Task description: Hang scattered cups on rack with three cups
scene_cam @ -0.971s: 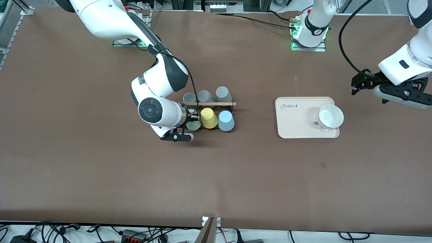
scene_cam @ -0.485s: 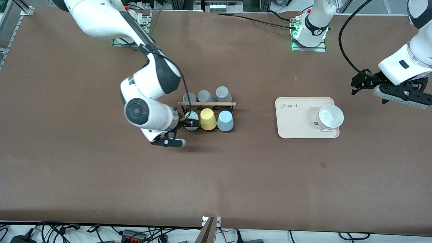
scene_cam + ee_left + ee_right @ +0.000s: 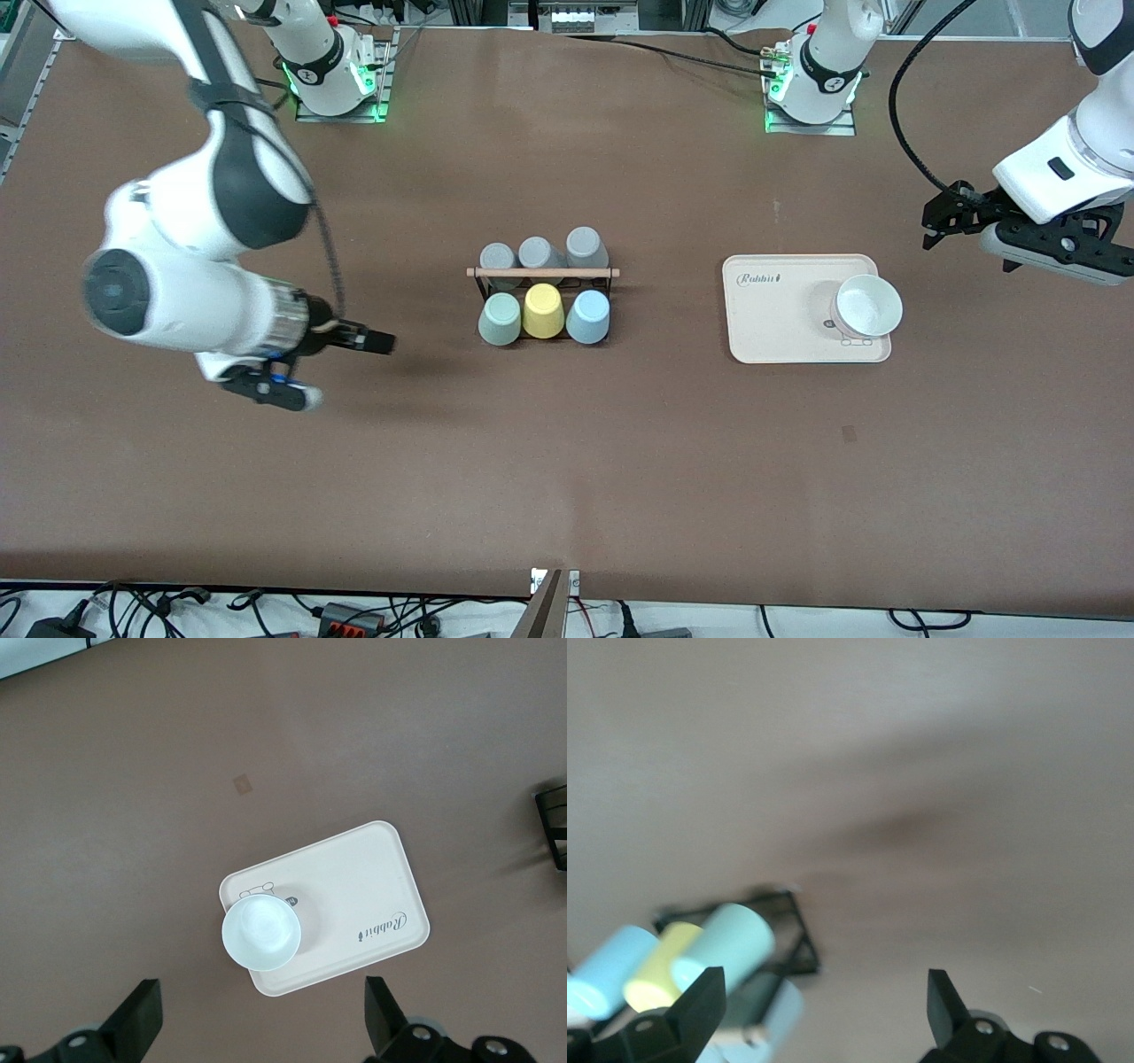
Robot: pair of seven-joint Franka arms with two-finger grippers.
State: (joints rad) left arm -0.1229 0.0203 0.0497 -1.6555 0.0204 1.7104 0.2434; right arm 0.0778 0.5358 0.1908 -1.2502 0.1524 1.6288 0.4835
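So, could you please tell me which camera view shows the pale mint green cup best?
The front view: the mint green cup shows whole and sharp on the rack, beside the yellow cup. The right wrist view shows it blurred and from the side. The left wrist view does not show it.

Six cups hang on one rack [image 3: 542, 273]: three grey cups [image 3: 539, 252], one mint green cup [image 3: 500, 319], one yellow cup [image 3: 543, 311] and one light blue cup [image 3: 588, 316]. There is one beige tray [image 3: 780, 315] carrying one white bowl [image 3: 868, 305].

Even bright light; right wrist blurry.
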